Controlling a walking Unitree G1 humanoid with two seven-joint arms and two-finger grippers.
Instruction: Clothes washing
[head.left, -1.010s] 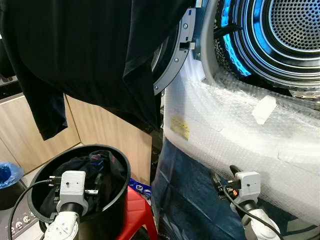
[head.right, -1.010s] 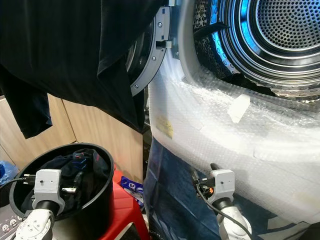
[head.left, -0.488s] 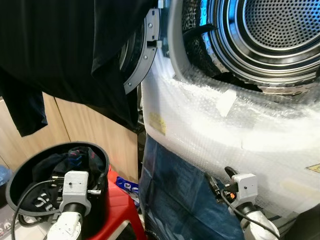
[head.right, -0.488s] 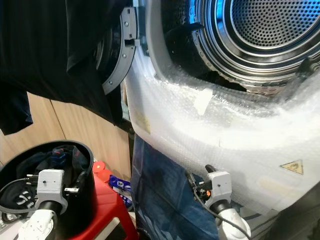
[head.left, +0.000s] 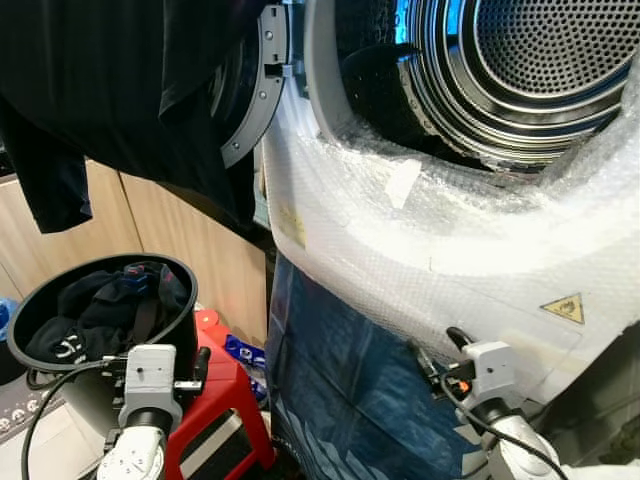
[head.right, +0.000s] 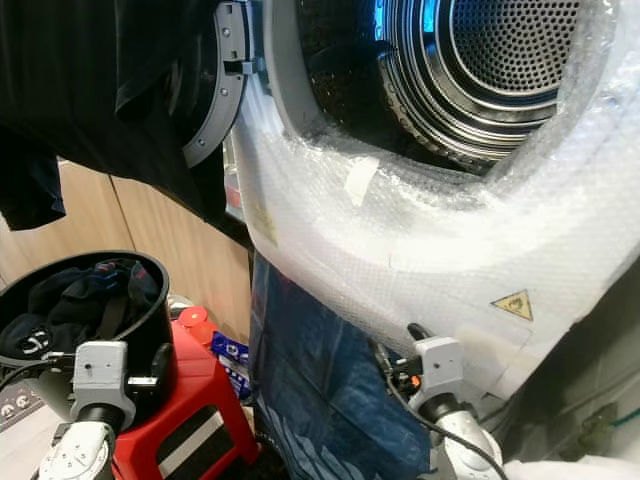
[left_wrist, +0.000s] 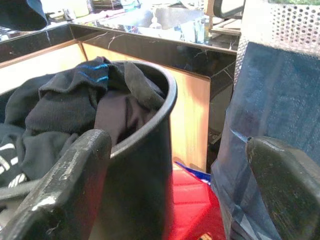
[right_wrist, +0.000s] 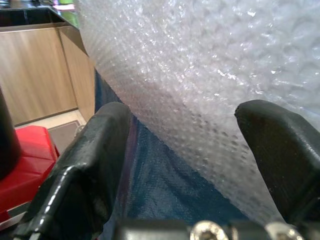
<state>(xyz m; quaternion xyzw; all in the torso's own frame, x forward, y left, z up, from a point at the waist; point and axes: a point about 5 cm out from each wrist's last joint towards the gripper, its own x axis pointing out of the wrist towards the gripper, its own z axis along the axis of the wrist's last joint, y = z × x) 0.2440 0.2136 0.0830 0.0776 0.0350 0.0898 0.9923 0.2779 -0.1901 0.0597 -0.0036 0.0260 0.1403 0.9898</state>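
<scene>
At lower left, black laundry bucket (head.left: 60, 345) heaped with dark clothes (head.left: 100, 312), standing on red stool (head.left: 215, 415). Left gripper (left_wrist: 175, 170) low near bucket wall, fingers spread wide, empty. Washing machine drum (head.left: 520, 60) open at upper right, door (head.left: 250, 90) swung left, black garment (head.left: 110, 90) draped over it. Bubble wrap (head.left: 450, 240) covers machine front above blue panel (head.left: 340, 390). Right gripper (right_wrist: 190, 150) faces bubble wrap, fingers wide apart, empty.

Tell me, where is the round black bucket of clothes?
The round black plastic bucket sits low on the robot's left, on the red plastic stool, beside the bubble-wrapped washing machine.
</scene>
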